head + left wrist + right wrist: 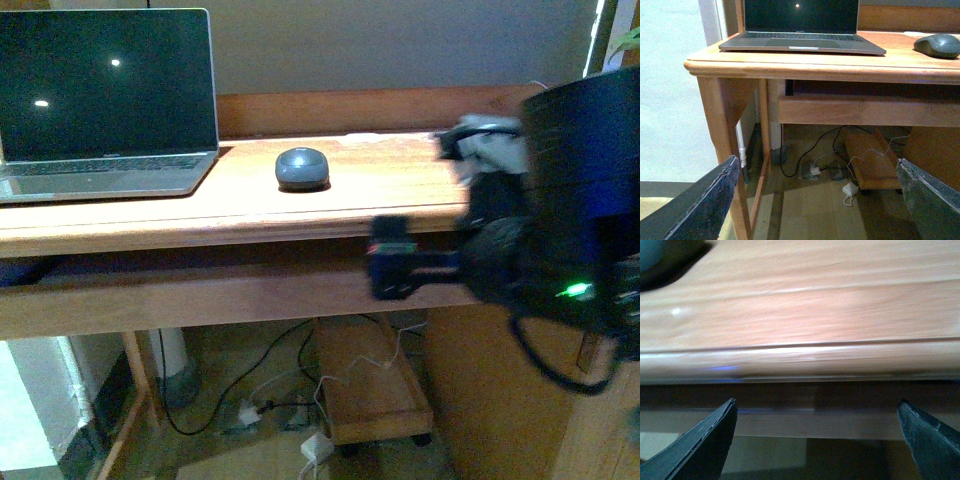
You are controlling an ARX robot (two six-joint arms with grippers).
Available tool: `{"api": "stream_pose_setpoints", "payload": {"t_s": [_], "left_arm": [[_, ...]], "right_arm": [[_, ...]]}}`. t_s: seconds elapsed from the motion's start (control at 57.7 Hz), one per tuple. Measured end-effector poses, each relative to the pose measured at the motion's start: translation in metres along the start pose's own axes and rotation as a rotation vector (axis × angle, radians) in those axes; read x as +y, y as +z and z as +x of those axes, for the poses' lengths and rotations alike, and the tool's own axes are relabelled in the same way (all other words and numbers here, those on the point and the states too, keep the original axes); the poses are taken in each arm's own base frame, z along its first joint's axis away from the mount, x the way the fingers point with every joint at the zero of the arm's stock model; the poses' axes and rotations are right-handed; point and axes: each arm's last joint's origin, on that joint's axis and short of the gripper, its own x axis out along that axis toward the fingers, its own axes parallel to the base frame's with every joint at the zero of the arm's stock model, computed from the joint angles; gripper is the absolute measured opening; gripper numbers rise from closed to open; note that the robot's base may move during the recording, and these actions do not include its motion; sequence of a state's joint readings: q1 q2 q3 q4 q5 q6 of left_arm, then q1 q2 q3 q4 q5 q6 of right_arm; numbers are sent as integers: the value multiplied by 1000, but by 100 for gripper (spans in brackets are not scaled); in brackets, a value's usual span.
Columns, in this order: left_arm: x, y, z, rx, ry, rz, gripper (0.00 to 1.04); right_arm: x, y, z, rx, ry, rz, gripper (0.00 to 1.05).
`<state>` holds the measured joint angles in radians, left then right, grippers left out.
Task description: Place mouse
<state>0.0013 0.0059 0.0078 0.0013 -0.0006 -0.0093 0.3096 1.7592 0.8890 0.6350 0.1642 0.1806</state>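
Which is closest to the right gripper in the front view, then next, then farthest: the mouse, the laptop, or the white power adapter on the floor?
From the right gripper, at the desk's right end:
1. Mouse, mid-desk, to the gripper's left.
2. White power adapter, on the floor under the desk.
3. Laptop, at the desk's far left.

The right arm [540, 230] is smeared by blur in the front view, so its claw cannot be read there. In the right wrist view the bench [805, 315] is blurred and the mouse [650, 255] is cut to a dark corner sliver. The laptop [105, 100] runs off the front view's left edge.
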Motion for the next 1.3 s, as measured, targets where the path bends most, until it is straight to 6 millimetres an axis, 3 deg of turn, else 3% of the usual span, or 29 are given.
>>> {"api": "stream_pose_setpoints", "payload": {"t_s": [0.087,0.191,0.312,0.468,0.52,0.572,0.624,0.728,0.953,1.092,1.3], "left_arm": [[0,0,0,0,0,0,97],[0,0,0,0,0,0,97],[0,0,0,0,0,0,97],[0,0,0,0,0,0,97],[0,0,0,0,-1,0,97],[0,0,0,0,0,0,97],[0,0,0,0,0,0,97],[0,0,0,0,0,0,97],[0,0,0,0,0,1,97],[0,0,0,0,0,0,97],[0,0,0,0,0,0,97]], "right_arm": [[-34,14,-49,-34,-39,90,97],[-56,3,-114,0,-3,154,97],[-63,-23,-176,17,53,190,97],[-62,-47,-229,-31,145,255,97],[-62,-52,-237,-41,146,252,97],[-62,-60,-244,-125,53,168,90],[-66,-68,-250,-214,-72,35,77],[-71,-69,-253,-242,-80,-80,51],[-81,-73,-254,-249,-119,-118,2],[-81,-73,-254,-249,-120,-120,3],[-81,-73,-254,-249,-121,-121,38]]}}
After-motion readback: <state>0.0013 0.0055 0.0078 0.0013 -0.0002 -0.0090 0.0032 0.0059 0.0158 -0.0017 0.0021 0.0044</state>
